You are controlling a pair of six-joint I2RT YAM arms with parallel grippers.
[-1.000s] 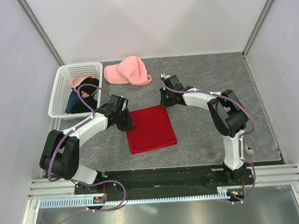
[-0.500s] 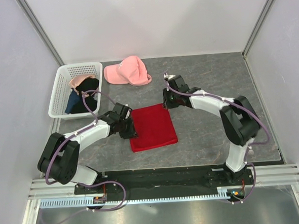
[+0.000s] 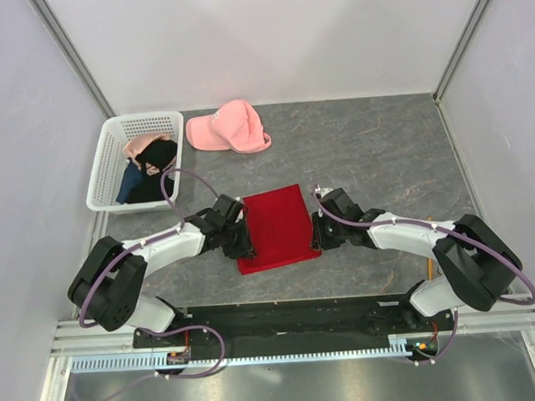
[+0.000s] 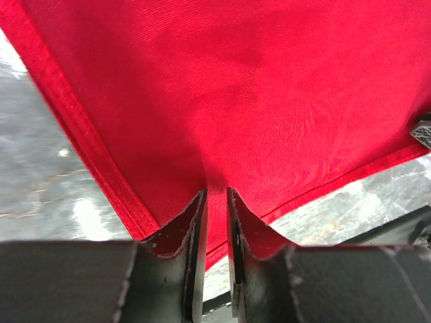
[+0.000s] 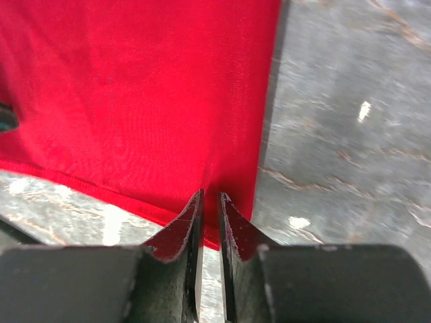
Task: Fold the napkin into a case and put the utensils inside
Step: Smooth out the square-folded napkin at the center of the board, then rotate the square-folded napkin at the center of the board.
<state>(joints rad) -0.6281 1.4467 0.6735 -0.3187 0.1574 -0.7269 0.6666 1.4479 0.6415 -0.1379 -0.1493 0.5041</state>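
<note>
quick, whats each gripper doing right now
left gripper: closed, pinching the napkin near its near-left corner.
right gripper: closed, pinching the napkin near its near-right corner.

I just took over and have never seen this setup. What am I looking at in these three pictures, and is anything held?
Two robot arms are bolted at the near edge of a grey table. The overhead picture shows both from above; the other two come from a camera on each wrist, looking past its own fingers. On it lie a red napkin, a pink cap and a white basket of dark garments. The left gripper and right gripper each pinch one side of the napkin. One utensil partly shows under the right arm.
</note>
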